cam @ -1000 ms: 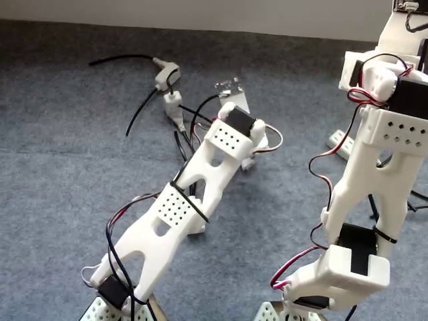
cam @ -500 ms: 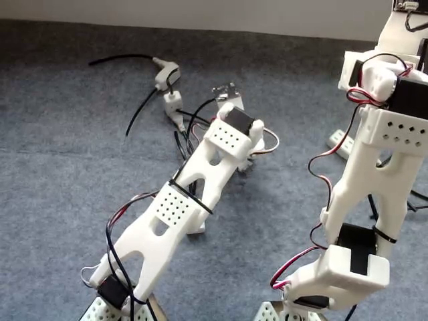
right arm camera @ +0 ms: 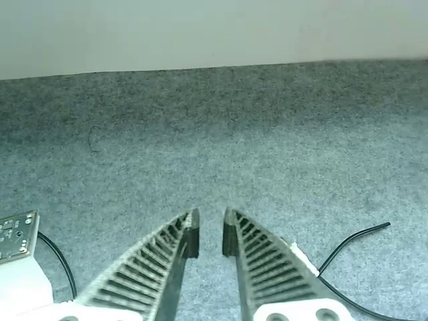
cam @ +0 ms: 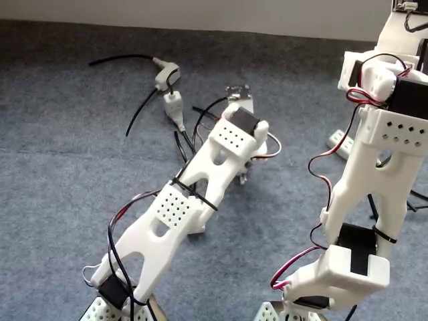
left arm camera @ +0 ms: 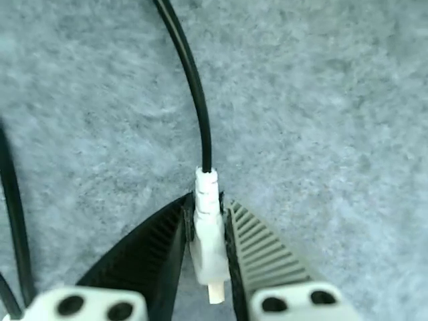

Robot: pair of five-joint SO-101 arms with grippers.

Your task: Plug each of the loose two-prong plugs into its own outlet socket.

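Observation:
My left gripper (left arm camera: 208,208) is shut on a small white two-prong plug (left arm camera: 208,231), which stands upright between the ribbed fingers (left arm camera: 257,231). Its black cable (left arm camera: 194,80) trails away over the grey carpet. In the high view the left arm (cam: 200,180) stretches to the middle of the carpet, its wrist (cam: 242,126) covering the gripper. Beyond it lie a white plug (cam: 167,72) and a second white connector (cam: 174,103) on black cables. My right gripper (right arm camera: 210,231) hangs above the carpet, a narrow gap between its fingers and nothing in it.
The right arm (cam: 381,160) stands upright at the right side. A white outlet block (cam: 340,140) peeks out behind it. Loose black cables (cam: 137,110) cross the carpet left of the left wrist. A pale wall (right arm camera: 214,30) borders the far edge.
The left arm's wrist has shifted slightly to the right with the plug held. The right arm has not moved.

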